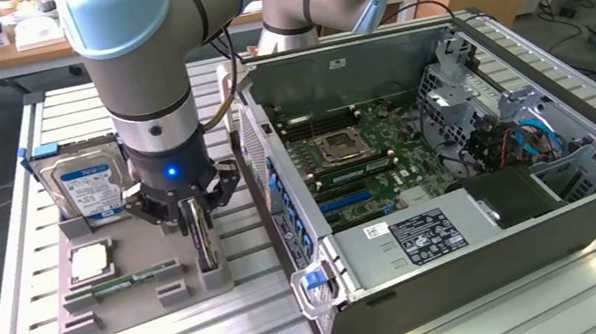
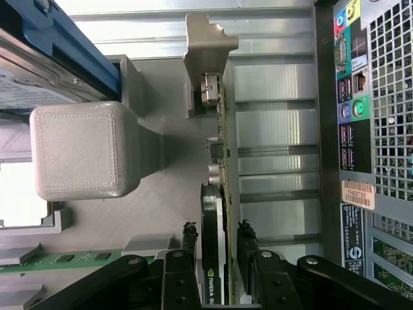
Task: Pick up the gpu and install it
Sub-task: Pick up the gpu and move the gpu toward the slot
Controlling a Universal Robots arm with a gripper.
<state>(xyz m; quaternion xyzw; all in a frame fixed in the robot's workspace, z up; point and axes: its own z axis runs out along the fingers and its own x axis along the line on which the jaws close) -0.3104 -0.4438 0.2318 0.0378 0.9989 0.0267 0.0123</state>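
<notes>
The gpu [image 1: 206,238] stands on edge in a slot of the grey holder tray [image 1: 119,316], to the exterior view's left of the open computer case [image 1: 466,257]. My gripper [image 1: 194,211] is straight above it, pointing down. In the wrist view the gpu [image 2: 220,206] shows edge-on, green board beside black cooler, with its silver bracket [image 2: 210,45] at the far end. My gripper [image 2: 217,234] is open and straddles the card. One of its fingers [image 2: 189,234] stands a small gap off the cooler side. The other sits right at the board side.
A hard drive [image 1: 88,185] with a blue-white label stands at the tray's back. A processor [image 1: 91,262] and a memory stick [image 1: 126,281] lie in the tray. The case's motherboard [image 1: 356,158] is exposed. Its rear panel [image 2: 355,97] lies close beside the card.
</notes>
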